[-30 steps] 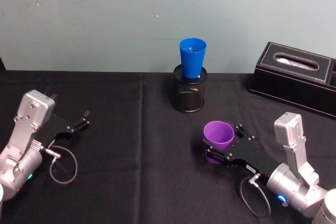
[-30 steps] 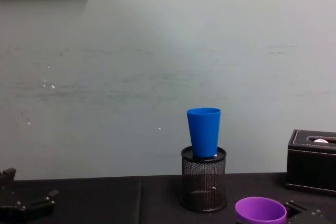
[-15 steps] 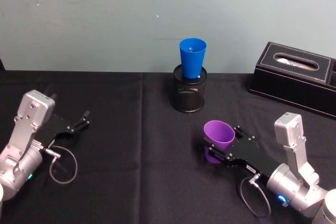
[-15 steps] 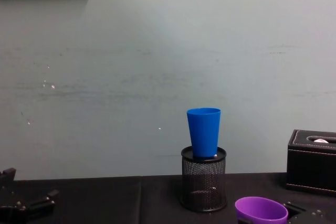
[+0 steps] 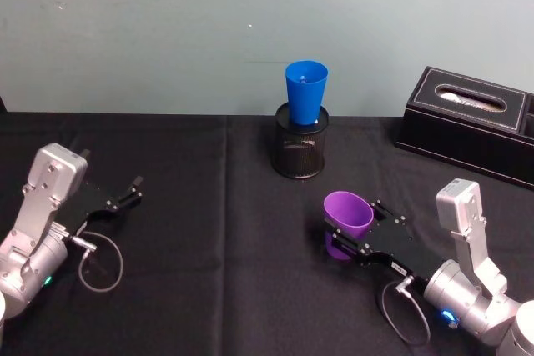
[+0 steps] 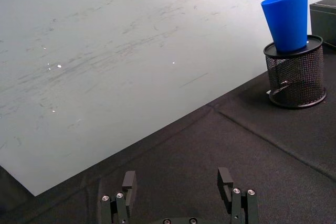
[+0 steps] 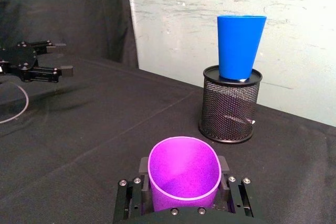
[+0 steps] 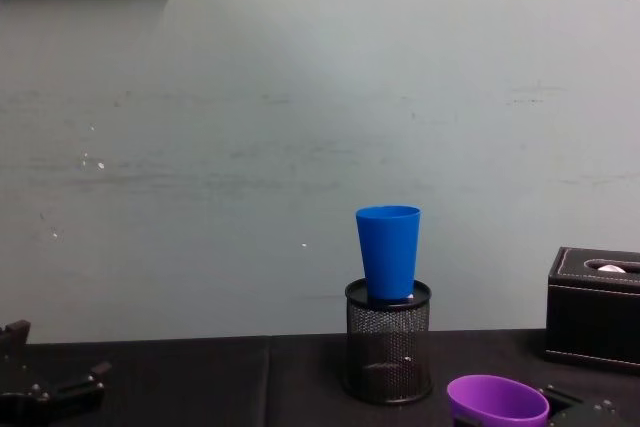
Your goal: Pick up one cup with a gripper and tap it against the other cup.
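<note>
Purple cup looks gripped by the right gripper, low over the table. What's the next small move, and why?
Probably raise the right gripper, shut on the purple cup, and ease it forward-left toward the blue cup. That cup stands on the black mesh holder, so its exposed wall sits higher than the purple cup. The left gripper rests open, far left.

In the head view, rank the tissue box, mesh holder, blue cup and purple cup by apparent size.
1. tissue box
2. mesh holder
3. blue cup and purple cup: look alike; the purple one is nearer the camera, so unranked.
</note>
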Controlling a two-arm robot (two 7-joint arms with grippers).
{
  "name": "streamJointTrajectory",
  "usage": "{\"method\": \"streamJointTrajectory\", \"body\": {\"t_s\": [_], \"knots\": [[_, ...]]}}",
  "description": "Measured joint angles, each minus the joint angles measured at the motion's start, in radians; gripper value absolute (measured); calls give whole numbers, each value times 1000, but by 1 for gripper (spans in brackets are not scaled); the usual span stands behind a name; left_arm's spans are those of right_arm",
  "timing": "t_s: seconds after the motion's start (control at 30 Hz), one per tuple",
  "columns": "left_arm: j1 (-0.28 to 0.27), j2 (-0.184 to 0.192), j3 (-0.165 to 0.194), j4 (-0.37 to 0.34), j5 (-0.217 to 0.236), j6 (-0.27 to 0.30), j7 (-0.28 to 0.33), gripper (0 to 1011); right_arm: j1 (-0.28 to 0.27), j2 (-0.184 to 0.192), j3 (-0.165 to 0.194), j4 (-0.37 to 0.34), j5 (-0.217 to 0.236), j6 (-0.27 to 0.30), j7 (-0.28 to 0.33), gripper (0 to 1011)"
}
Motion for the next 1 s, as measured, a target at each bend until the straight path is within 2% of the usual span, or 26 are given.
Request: {"method": "streamJointTrajectory", "body": {"t_s": [0.47,1.0], "knots": [[0,0,0,0,0,0,0,1012,0,2,0,-6,1,0,2,732],[0,0,0,0,0,0,0,1012,-8,13,15,-88,27,7,5,732]]}}
